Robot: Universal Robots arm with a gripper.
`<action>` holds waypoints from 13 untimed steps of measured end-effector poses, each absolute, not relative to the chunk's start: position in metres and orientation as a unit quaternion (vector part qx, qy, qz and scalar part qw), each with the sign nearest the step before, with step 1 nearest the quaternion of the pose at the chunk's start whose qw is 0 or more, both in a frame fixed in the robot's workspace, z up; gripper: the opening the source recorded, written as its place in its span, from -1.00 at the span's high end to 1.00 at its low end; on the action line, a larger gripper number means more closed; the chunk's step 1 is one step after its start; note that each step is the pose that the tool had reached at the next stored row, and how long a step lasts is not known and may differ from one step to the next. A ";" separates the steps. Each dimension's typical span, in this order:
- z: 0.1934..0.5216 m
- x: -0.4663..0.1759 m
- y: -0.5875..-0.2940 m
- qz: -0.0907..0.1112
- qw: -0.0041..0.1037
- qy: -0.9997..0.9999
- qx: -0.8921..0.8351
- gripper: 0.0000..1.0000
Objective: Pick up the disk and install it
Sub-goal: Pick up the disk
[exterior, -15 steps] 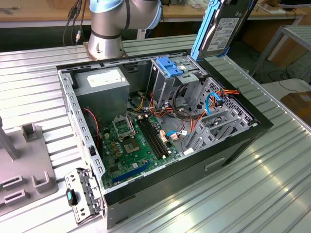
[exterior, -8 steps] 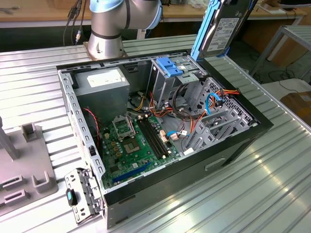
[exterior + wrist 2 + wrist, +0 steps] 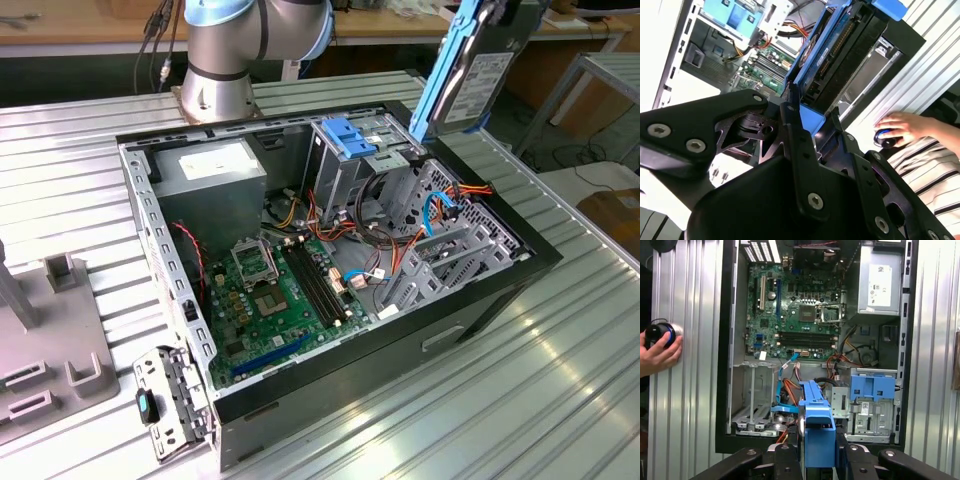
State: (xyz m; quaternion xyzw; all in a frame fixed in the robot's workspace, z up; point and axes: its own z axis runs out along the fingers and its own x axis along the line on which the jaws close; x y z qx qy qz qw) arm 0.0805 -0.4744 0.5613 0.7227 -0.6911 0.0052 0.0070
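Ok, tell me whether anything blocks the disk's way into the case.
The gripper holds the disk above the open case. Nothing solid shows beneath it, but loose orange and blue cables cross the metal cage there and could snag.

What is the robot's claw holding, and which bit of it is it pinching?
The gripper holds the disk, pinched at one end across its blue carrier rail, clamped from both sides, above the open computer case.
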 end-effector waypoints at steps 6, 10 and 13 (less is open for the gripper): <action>0.561 0.080 -0.508 0.005 0.007 -0.691 0.723 0.27; 0.561 0.080 -0.510 0.005 0.007 -0.691 0.723 0.27; 0.561 0.080 -0.510 0.005 0.007 -0.691 0.723 0.27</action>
